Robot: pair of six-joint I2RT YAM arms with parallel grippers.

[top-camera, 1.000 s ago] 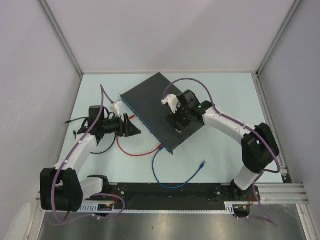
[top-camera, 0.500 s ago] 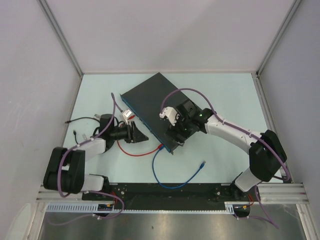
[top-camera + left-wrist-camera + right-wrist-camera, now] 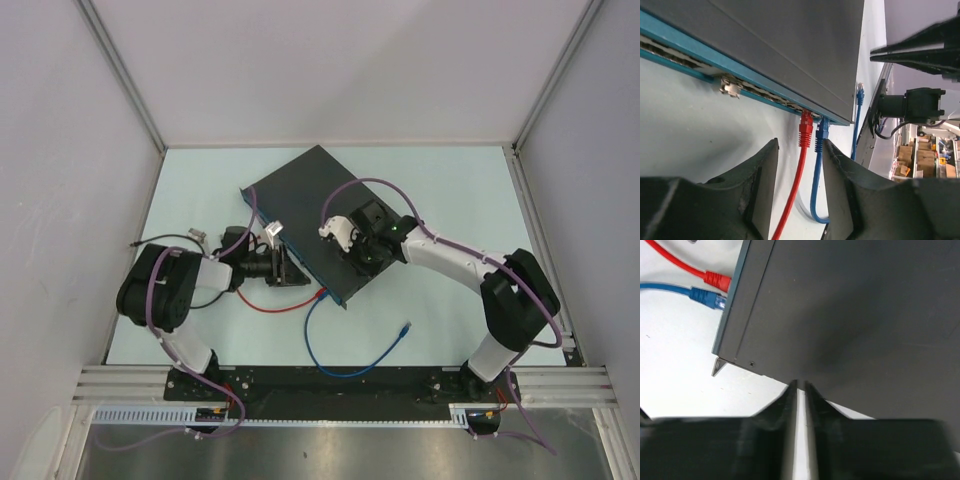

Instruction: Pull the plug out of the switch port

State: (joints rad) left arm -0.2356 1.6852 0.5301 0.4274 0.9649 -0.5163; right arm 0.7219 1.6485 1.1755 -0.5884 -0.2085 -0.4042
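**A:** Where does the switch sit?

**B:** The switch (image 3: 300,190) lies flat on the table (image 3: 450,180), turned at an angle. It is in the far half, about midway between the left and right edges. Its long teal edge, the one with the sockets, faces the table's near left corner.

**A:** And what is plugged in?

**B:** Two plugs sit side by side at the near end of that teal edge, close to the switch's nearest corner. There is a red plug (image 3: 805,131) with a blue plug (image 3: 821,134) just beside it. The red cable (image 3: 262,305) runs leftward over the table. The blue cable (image 3: 312,345) loops toward the near edge and ends in a loose connector (image 3: 404,328) lying on the surface. A black cable (image 3: 165,240) lies near the left edge.

**A:** The left claw?

**B:** The left gripper (image 3: 800,144) is low over the table just beside the teal edge, pointing at those two plugs. It is released: the fingers stand apart, both plugs show in the gap beyond the tips, and it grasps neither.

**A:** The right one?

**B:** The right gripper (image 3: 352,258) is over the switch's dark top, near that same nearest corner. Its fingers (image 3: 786,400) are clenched almost together with only a slit between them and nothing in it. I cannot tell whether the tips touch the lid.
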